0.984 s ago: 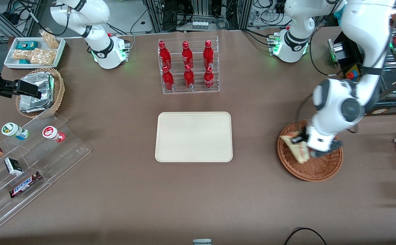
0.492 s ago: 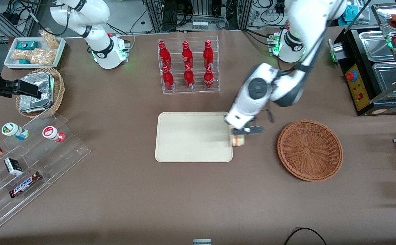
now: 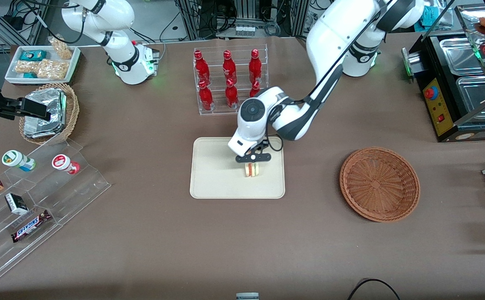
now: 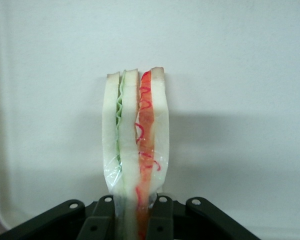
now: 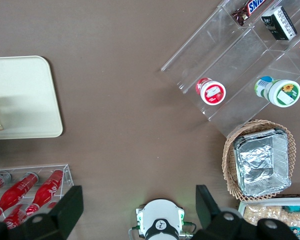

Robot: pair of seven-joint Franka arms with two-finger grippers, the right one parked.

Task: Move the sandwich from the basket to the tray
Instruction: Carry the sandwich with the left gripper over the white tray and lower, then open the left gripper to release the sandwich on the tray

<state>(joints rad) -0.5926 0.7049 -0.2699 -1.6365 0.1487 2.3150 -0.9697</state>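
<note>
sandwich (image 4: pixel 135 150) clamped between jaws of gripper (image 3: pixel 252 159), above tray (image 3: pixel 213 166).

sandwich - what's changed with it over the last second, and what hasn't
The gripper, shut on the sandwich, has carried it out of the basket, toward the parked arm's end of the table, and now holds it over the tray. It has not let go. Basket, now empty, and tray have not moved.

red bottles (image 3: pixel 229 81) in a clear rack (image 3: pixel 230 109); foil packs (image 3: pixel 44 112) in a tan wicker basket (image 3: pixel 72 109).
</note>
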